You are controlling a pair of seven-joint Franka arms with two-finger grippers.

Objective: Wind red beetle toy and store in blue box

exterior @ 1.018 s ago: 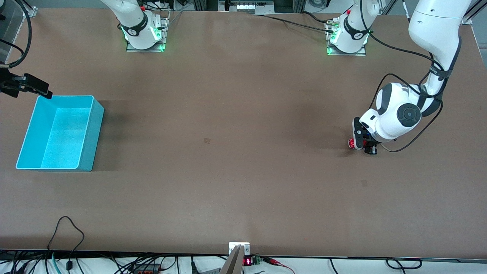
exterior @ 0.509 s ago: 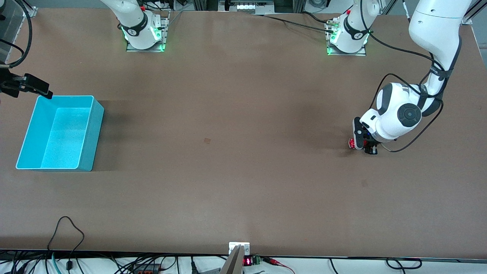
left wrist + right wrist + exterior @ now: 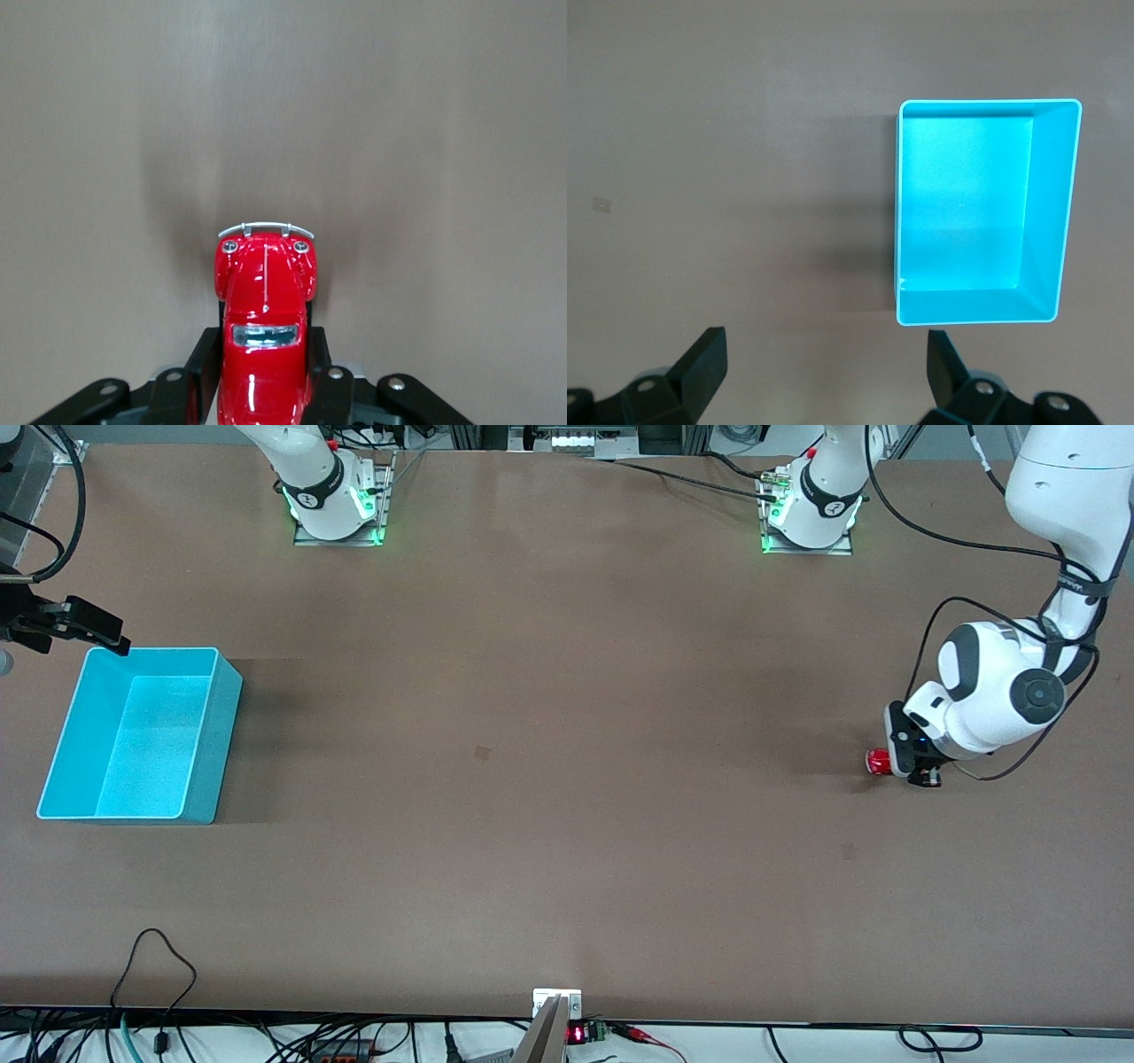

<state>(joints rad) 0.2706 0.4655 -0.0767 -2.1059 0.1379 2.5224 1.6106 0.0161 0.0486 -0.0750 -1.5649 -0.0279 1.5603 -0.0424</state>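
The red beetle toy [image 3: 878,761] is down at the table surface toward the left arm's end, its silvery bumper pointing away from the gripper in the left wrist view [image 3: 265,305]. My left gripper [image 3: 905,765] is shut on the toy, its black fingers [image 3: 202,367] pressed against the toy's sides [image 3: 265,372]. The blue box [image 3: 142,732] stands open and empty at the right arm's end of the table; it also shows in the right wrist view [image 3: 983,211]. My right gripper [image 3: 824,363] is open and empty, held in the air beside the box's corner [image 3: 93,631].
Both arm bases with green lights [image 3: 335,505] [image 3: 808,509] stand along the table's edge farthest from the front camera. Cables [image 3: 159,974] and a small device [image 3: 556,1019] lie at the edge nearest the front camera. The brown table [image 3: 532,779] lies bare between box and toy.
My left gripper has dragged the red beetle toy along the table toward the left arm's end. The right gripper has barely shifted.
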